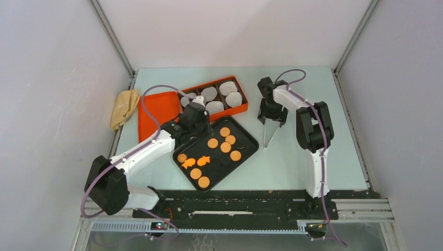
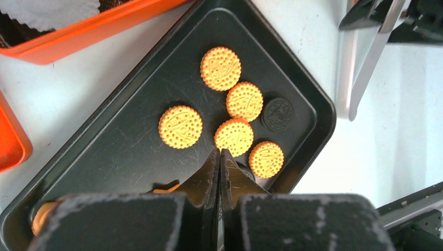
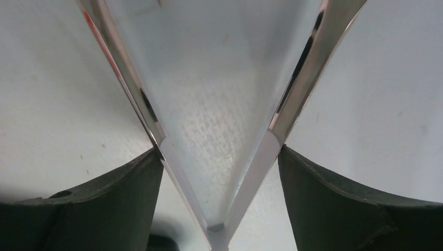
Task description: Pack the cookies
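The cookies lie on a black tray [image 1: 254, 144]: several round orange ones [image 1: 225, 147], two orange fish [image 1: 188, 163] and a few dark round ones [image 1: 222, 162]. My left gripper [image 1: 201, 127] is shut and empty, well above the tray's back left part. In the left wrist view its tips [image 2: 219, 155] hover beside several orange cookies [image 2: 233, 137] and a dark one [image 2: 277, 114] on the tray [image 2: 120, 141]. My right gripper [image 1: 271, 116] is open around metal tongs [image 1: 268, 134], right of the tray. The right wrist view shows both fingers [image 3: 130, 193] against the tongs' V arms [image 3: 271, 141].
An orange box [image 1: 239, 110] with white paper liners [image 1: 233, 99] stands behind the tray. Its orange lid [image 1: 156, 112] lies to the left. A yellow cloth [image 1: 124, 107] sits at the table's left edge. The tongs also show in the left wrist view [image 2: 360, 68].
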Controlling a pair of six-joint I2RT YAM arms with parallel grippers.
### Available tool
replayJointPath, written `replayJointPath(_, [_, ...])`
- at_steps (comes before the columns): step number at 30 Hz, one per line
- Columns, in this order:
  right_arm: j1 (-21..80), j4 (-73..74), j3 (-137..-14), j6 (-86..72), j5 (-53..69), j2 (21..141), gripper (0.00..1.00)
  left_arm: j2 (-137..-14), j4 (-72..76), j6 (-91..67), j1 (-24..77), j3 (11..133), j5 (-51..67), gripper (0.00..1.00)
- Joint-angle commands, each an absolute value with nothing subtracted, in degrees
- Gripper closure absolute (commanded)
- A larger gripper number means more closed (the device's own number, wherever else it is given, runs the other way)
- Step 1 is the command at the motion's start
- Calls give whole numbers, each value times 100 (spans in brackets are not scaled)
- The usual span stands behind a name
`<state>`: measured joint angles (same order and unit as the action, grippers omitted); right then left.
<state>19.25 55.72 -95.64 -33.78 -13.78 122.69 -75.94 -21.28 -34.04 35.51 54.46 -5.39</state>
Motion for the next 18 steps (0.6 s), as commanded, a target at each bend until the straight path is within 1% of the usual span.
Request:
replayJointPath(1, [1920, 6447, -10414, -2695, -2193, 12660, 17, -7418, -2036, -3416, 3567, 5200, -524, 96])
replayJointPath(4, [1882, 6465, -10499, -2288, -2171, 12753, 26, -7427, -2030, -3429, 3568, 5177, -518, 96])
replayJointPath(6, [1822, 6464, -10487, -2057, -2091, 12783, 30, -7430, -2064, -3429, 3568, 5172, -549, 96])
replayJointPath(9, [1684, 6209, -10372, -1458, -1413, 12762, 35, -7459, -2090, -3448, 3563, 5176, -584, 96])
replayJointPath(12, [1670, 5899, -10318, -779, -1046, 12685, 35, -7551, -2112, -3492, 3567, 5221, -606, 96])
replayJointPath(18, [1633, 5807, -10335, 323, -302, 12608, 34, -7740, -2184, -3625, 3573, 5314, -587, 96])
